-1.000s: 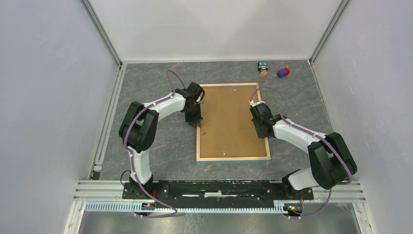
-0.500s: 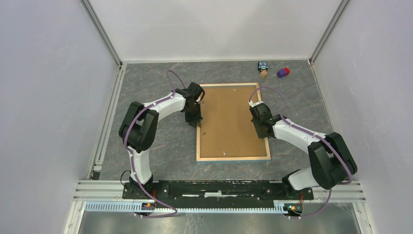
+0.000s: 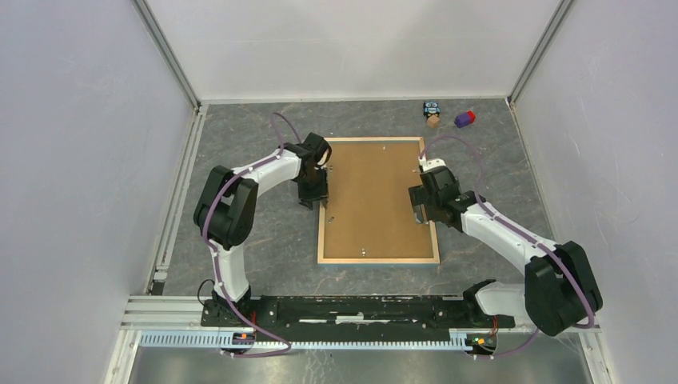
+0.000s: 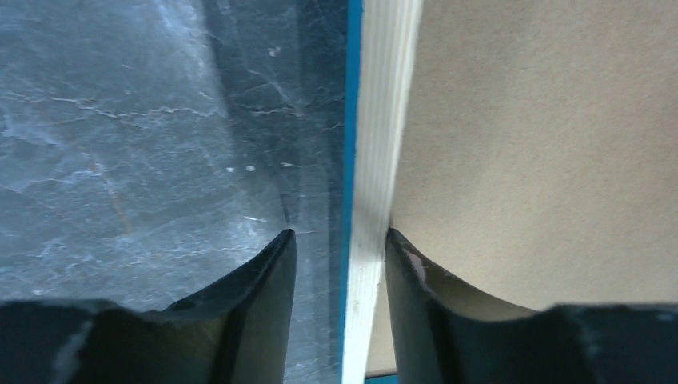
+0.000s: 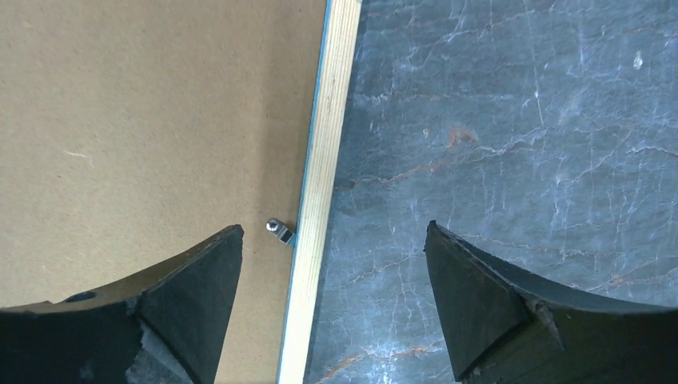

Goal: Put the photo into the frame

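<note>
The frame (image 3: pixel 378 261) lies face down in the middle of the table (image 3: pixel 240 136), pale wood border up, with a thin blue strip showing along its outer edge in the left wrist view and its inner edge in the right. A brown backing board (image 3: pixel 376 200) fills the opening. Bare table runs along both long sides out to the walls, and a narrower strip separates the near edge from the arm bases. At the far side, a small toy figure (image 3: pixel 432 114) and a purple block (image 3: pixel 464 119) sit near the frame's far right corner, apart from it. The left gripper (image 4: pixel 340 240) straddles the left border with its jaws at a narrow gap. One finger (image 4: pixel 408 272) rests on the board against the border's inner edge, and the other stands on the table just off the blue edge. The right gripper (image 5: pixel 334 236) straddles the right border with its jaws wide, one finger over the board and one over bare table, neither touching the wood. A small metal clip (image 5: pixel 276 228) sits against the border between them. Compared with a second ago, the frame has slid slightly left, and the right arm's elbow has swung outward and nearer its base.
</note>
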`<state>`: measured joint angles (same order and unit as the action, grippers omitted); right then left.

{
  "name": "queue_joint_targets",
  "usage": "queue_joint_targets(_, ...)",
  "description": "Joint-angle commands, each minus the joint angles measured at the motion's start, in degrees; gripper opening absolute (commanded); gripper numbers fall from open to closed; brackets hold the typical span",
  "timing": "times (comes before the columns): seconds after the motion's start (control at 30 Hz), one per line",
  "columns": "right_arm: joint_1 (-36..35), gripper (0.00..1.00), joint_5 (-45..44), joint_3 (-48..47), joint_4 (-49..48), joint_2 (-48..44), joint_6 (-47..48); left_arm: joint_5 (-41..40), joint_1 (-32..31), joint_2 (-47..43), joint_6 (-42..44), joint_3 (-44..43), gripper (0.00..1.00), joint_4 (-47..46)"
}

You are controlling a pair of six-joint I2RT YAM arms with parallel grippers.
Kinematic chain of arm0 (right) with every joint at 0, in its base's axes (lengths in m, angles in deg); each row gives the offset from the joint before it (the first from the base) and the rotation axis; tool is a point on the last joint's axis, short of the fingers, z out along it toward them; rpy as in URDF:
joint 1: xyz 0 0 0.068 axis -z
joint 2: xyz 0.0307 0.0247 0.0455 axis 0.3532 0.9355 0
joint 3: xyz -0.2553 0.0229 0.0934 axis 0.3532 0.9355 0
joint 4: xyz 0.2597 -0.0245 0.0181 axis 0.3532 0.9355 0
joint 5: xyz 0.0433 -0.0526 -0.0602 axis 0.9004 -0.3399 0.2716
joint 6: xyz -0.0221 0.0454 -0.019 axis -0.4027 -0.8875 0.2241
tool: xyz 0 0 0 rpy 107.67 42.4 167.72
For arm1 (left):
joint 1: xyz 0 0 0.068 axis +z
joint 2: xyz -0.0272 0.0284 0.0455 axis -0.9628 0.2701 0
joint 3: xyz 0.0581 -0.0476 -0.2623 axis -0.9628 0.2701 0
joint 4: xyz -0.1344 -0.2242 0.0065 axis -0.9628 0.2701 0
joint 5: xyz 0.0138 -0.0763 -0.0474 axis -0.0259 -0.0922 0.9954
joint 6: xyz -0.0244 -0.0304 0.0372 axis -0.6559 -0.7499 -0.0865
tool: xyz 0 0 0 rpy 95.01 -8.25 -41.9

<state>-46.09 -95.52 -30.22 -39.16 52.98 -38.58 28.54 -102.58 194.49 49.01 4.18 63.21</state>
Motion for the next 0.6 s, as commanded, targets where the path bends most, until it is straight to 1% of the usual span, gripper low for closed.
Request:
queue_joint_targets(0.0,0.82,0.92,0.59,-1.88,-4.4,-1.27,-1.47,1.71,0.72,-3.33,3.1,-3.2,0.58,2.33)
queue_joint_targets(0.03,0.92,0.97,0.5,-2.4,-5.05,-1.11,-1.32,1.98,0.72,-2.76,3.15,-3.73,0.63,2.32)
queue_joint_targets(0.1,1.07,0.98,0.26,-3.84,-5.88,-0.65,-0.91,0.71,0.75,-0.8,4.25,-5.94,0.68,3.56)
queue_joint_targets(0.2,1.58,0.98,-2.37,-5.52,-8.24,0.42,0.17,-0.69,0.74,2.02,6.34,-8.63,0.69,5.69)
queue_joint_targets(0.3,4.03,0.98,-2.87,-8.56,-8.91,3.14,-0.99,-1.86,0.74,3.07,8.3,-8.95,0.63,6.16)
queue_joint_targets(0.4,7.74,0.97,2.28,-10.91,-10.01,5.8,-3.25,-2.89,0.73,3.18,9.82,-7.67,0.55,5.97)
queue_joint_targets(0.47,9.73,0.95,5.68,-11.55,-12.15,7.59,-4.25,-1.72,0.74,3.19,10.37,-6.25,0.51,5.16)
queue_joint_targets(0.57,11.72,0.93,8.53,-15.06,-12.29,12.99,-2.15,-1.97,0.57,3.39,11.38,-4.84,0.44,4.41)
